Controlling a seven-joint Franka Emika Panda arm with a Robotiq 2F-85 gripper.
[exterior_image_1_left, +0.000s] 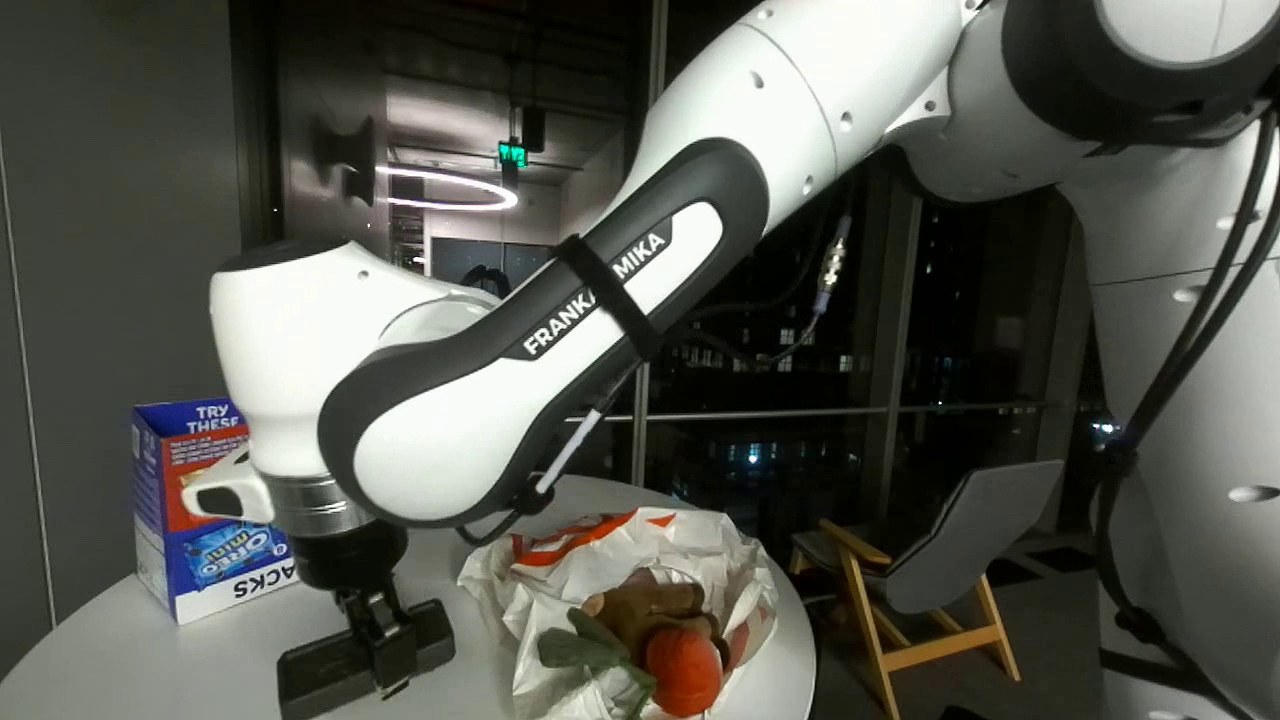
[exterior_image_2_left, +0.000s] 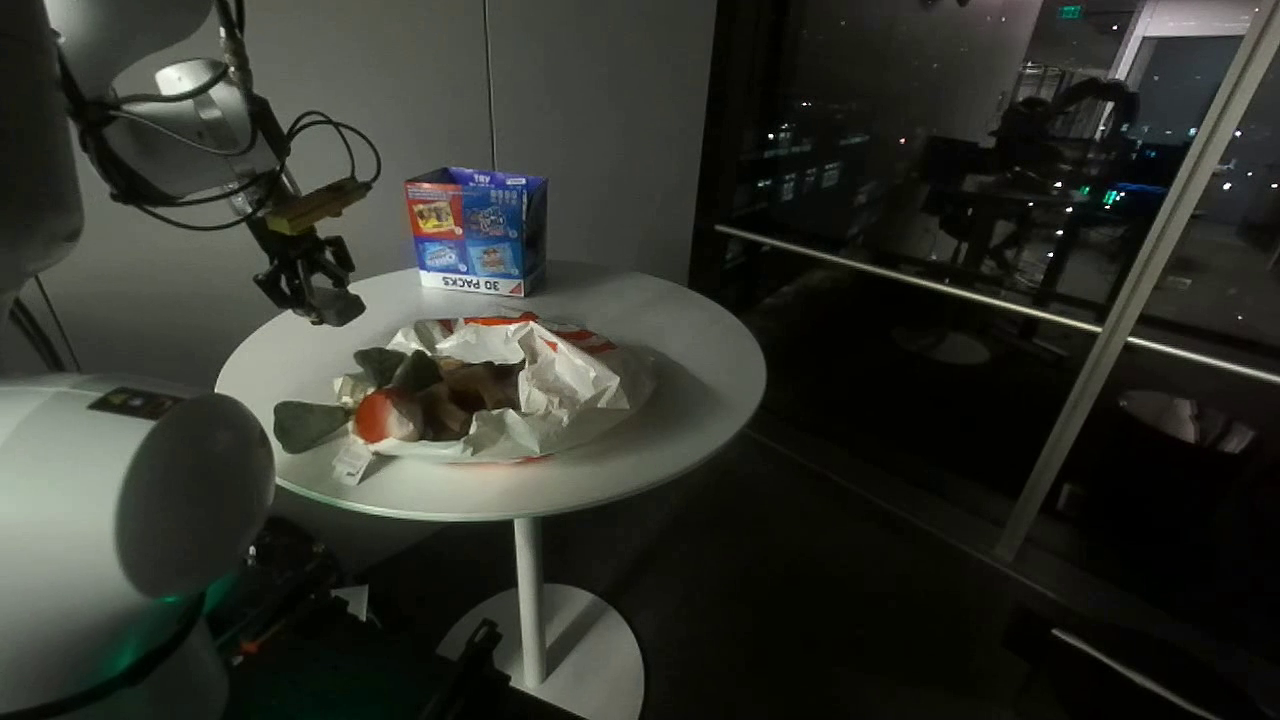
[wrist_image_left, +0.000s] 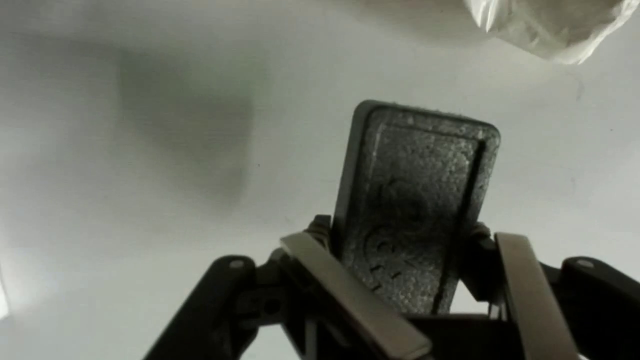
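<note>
the part-spread gripper clamps a grainy oblong block (round-cornered), crinkled bag at its one o'clock in wrist view.

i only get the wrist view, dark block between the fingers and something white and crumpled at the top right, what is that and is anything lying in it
Observer: It's a white bag, and a brown thing with a red-orange round piece next to it lies among its folds.
Operator: anything else standing there
Observer: Yes, a blue and red snack box stands on the round table, apart from the bag, in both exterior views.
Operator: how's my grip, at the end or further in
Observer: Further in: the fingers hold the dark block so that it sticks out on both sides of them in an exterior view.
</note>
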